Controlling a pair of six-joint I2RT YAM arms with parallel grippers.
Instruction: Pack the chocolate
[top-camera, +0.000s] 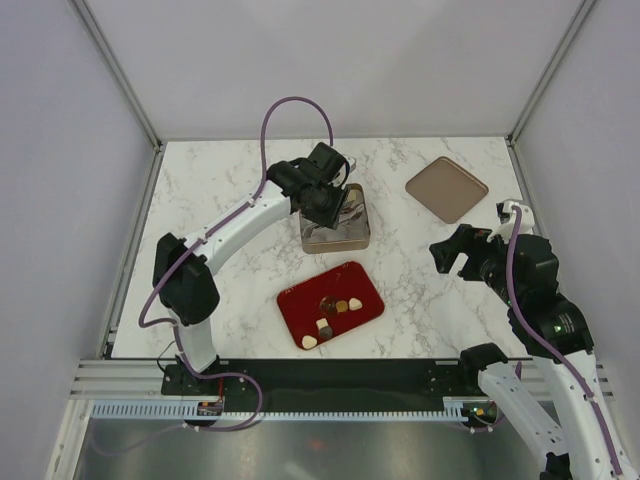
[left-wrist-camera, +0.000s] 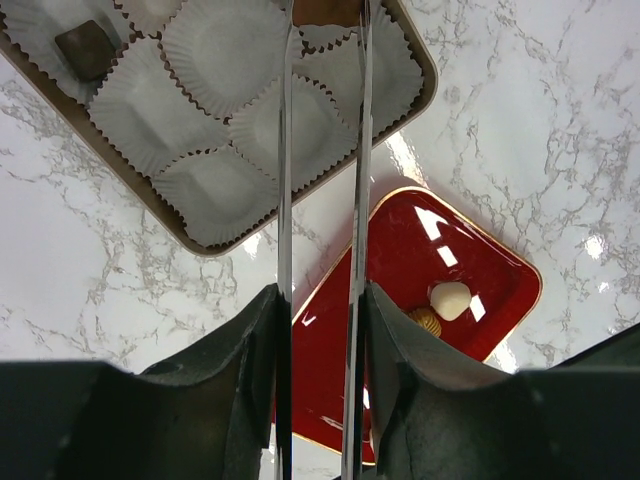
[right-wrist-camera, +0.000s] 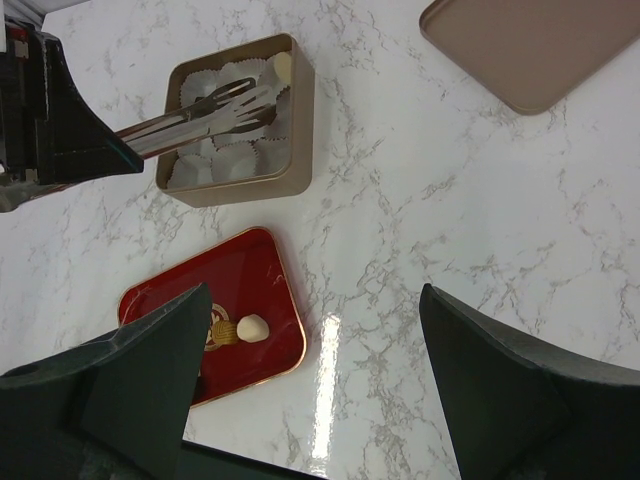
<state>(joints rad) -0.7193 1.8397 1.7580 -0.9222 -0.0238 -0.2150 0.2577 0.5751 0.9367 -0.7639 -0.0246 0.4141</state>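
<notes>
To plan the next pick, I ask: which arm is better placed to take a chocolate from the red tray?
Left. The left gripper holds the tongs over the box, beside the red tray; the right gripper is open, empty and far off.

The left arm (top-camera: 243, 222) reached forward, the left gripper (top-camera: 325, 200) clamped on tongs (right-wrist-camera: 200, 117). The right gripper (top-camera: 452, 256) hovered, jaws wide apart.

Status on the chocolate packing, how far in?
Done: a dark square and a cream piece sit in the box. In hand: left claw holds tongs over the box, seemingly gripping a brown piece. Left: several pieces on the red tray.
</notes>
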